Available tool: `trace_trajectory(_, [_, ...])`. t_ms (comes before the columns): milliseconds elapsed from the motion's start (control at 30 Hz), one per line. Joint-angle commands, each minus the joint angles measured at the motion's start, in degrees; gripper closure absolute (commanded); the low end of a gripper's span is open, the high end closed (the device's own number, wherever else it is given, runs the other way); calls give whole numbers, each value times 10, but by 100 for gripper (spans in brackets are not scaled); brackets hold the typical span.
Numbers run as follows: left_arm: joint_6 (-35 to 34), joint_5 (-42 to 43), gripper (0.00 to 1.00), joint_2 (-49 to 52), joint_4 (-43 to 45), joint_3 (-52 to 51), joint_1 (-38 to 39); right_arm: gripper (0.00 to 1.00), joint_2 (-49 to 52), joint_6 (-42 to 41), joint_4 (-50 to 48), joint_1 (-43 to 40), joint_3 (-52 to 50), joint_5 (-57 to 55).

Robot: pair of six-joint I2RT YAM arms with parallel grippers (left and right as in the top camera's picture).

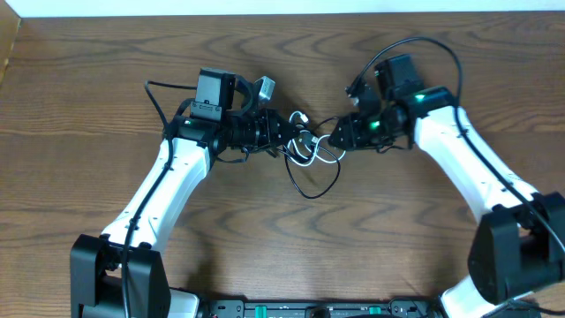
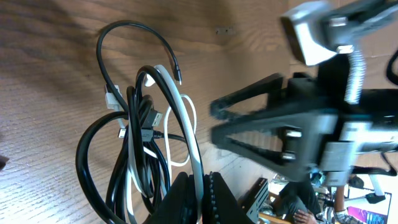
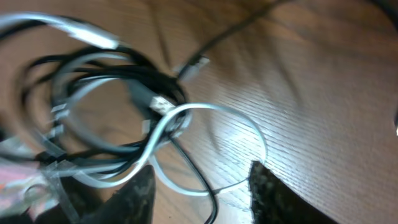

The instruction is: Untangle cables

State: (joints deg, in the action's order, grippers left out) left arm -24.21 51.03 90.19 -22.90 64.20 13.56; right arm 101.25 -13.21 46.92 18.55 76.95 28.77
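The black cable (image 1: 311, 191) and the white cable (image 1: 305, 151) hang tangled in one bundle above the wooden table, between my two grippers. My left gripper (image 1: 288, 134) is at the bundle's left side. In the left wrist view its jaws (image 2: 203, 186) are shut on a strand of the white cable (image 2: 189, 134), with black cable (image 2: 134, 25) loops to the left of it. My right gripper (image 1: 339, 137) is at the bundle's right side. In the right wrist view its jaws (image 3: 202, 190) are open, with a white cable (image 3: 214, 109) loop and a black cable (image 3: 155, 78) strand lying between the fingers.
The wooden table (image 1: 106, 88) extends all around the bundle. The two arm bodies reach in from the front left and front right. A thick black arm wire (image 1: 424, 44) arcs above the right wrist. Equipment lies along the front edge.
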Motion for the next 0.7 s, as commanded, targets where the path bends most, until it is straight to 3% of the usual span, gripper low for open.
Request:
trace_trajectory(0, [-2,14,93,-9,0,13,0,59,18,-46,2,15,9,-77])
trace_trajectory(267, [-2,15,93,-9,-1,13,0,64,62,-57,8,30,7,-90])
trace_trajectory(467, [-11,15,93,-9,-1,13,0,62,112,-105,16,28,6,-170])
trace_trajectory(667, [-57,-12,93,-9,-4,13,-13,66,118,-106,67,-16,7,-269])
